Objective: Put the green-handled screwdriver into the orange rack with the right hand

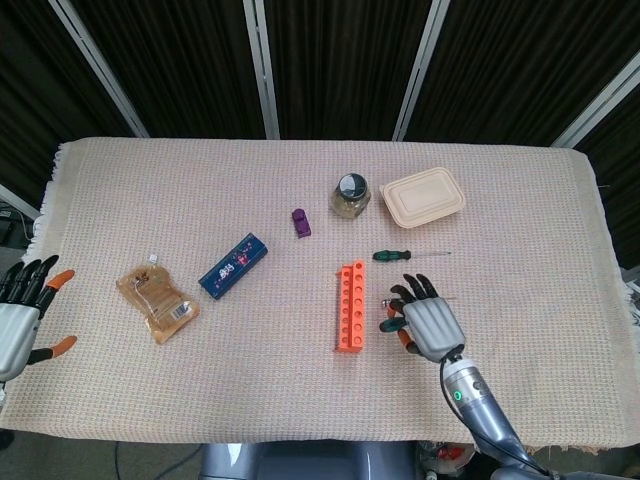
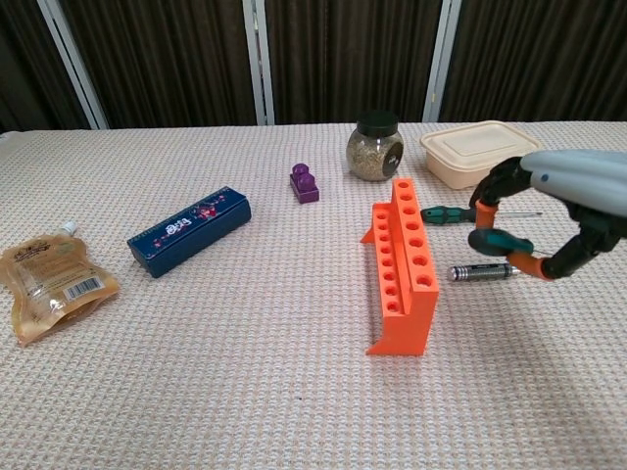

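The orange rack stands mid-table, its row of holes facing up. My right hand hovers above the cloth just right of the rack. It pinches a short green-handled screwdriver between thumb and fingers; its tip is hidden. A second green-handled screwdriver lies flat behind the rack, shaft pointing right. My left hand hangs off the table's left edge, fingers spread, holding nothing.
A dark metal cylinder lies on the cloth under my right hand. Behind are a jar and a beige lidded box. Leftward lie a purple block, a blue box and a pouch.
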